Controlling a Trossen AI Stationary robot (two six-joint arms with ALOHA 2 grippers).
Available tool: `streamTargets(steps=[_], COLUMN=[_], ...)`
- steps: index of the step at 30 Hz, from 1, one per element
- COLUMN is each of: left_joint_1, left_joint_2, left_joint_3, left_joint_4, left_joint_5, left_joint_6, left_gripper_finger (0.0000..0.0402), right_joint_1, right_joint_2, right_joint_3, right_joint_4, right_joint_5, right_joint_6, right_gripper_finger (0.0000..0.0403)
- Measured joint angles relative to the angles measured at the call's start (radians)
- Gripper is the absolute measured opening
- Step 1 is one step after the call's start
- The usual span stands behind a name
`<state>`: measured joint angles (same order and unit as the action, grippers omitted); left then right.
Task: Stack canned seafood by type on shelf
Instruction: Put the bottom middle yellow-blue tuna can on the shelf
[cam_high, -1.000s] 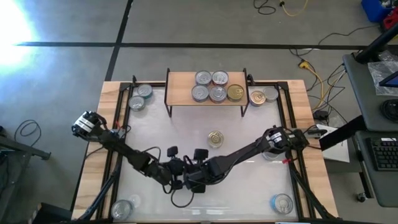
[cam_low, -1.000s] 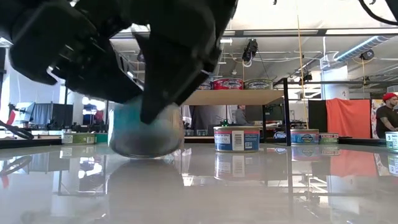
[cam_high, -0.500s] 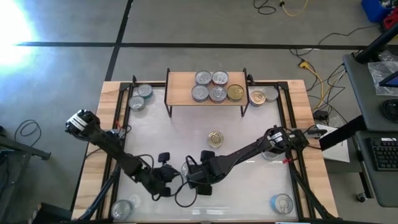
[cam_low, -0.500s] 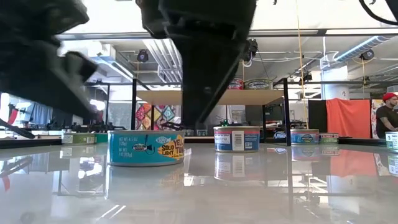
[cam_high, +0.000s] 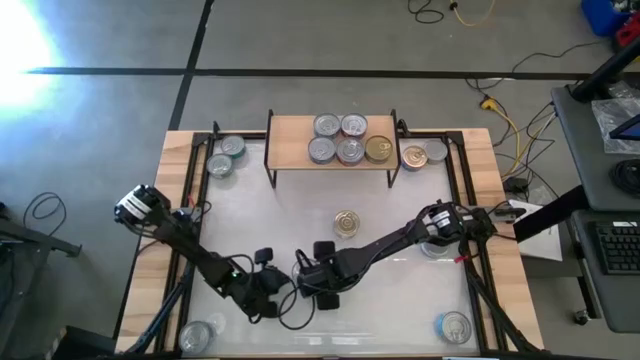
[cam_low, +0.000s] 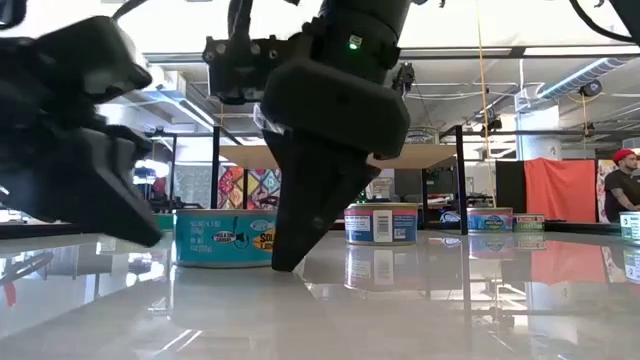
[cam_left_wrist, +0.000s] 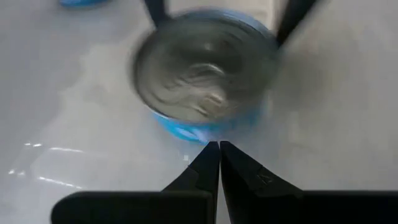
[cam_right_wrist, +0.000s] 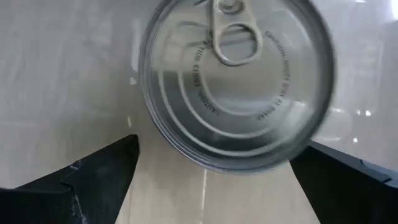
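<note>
1. You have five tins sitting on the shelf (cam_high: 330, 135) at the far side of the table (cam_high: 455, 175). Four have silver tops (cam_high: 335, 138) and one has a gold top (cam_high: 378, 149).
2. The silver ones sit close together in a bunch, and the gold one sits at the right end. I cannot tell from above if any tin is on top of another.
3. Many tins are not on the shelf yet. Two wait just right of the shelf (cam_high: 424, 155), two at the far left corner (cam_high: 226, 156), one gold-topped tin in the middle of the table (cam_high: 346, 222), one at the near left corner (cam_high: 196, 335), one at the near right corner (cam_high: 453, 326), and one partly hidden under the right arm.
4. Your right gripper (cam_right_wrist: 214, 165) is low over a blue tin with a silver top (cam_right_wrist: 236, 87) near the front middle of the table. Its two fingers (cam_right_wrist: 93, 174) are spread wide apart, one on each side of the tin, and they are not squeezing it.
5. Your left gripper (cam_left_wrist: 219, 163) is just beside that same tin, on its left, with its fingers pressed together and holding nothing.
6. So the job looks less than half done. The next thing, I think, is to pinch the blue tin and carry it far over to the shelf, next to tins of its own kind.
</note>
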<state>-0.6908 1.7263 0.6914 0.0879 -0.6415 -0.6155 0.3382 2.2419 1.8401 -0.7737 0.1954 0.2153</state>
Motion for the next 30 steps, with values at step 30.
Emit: streamTargets(steps=[30], left_joint_1=[-0.031], left_joint_2=[-0.086], left_joint_3=[-0.001], left_joint_4=[-0.270], left_joint_5=[0.058], left_joint_6=[-0.206], left_gripper_finger=[0.0000], right_joint_1=[0.002], right_joint_2=[-0.036], right_joint_3=[-0.072], right_joint_4=[-0.266], right_joint_5=[0.008], right_joint_6=[0.066], right_gripper_finger=[0.0400])
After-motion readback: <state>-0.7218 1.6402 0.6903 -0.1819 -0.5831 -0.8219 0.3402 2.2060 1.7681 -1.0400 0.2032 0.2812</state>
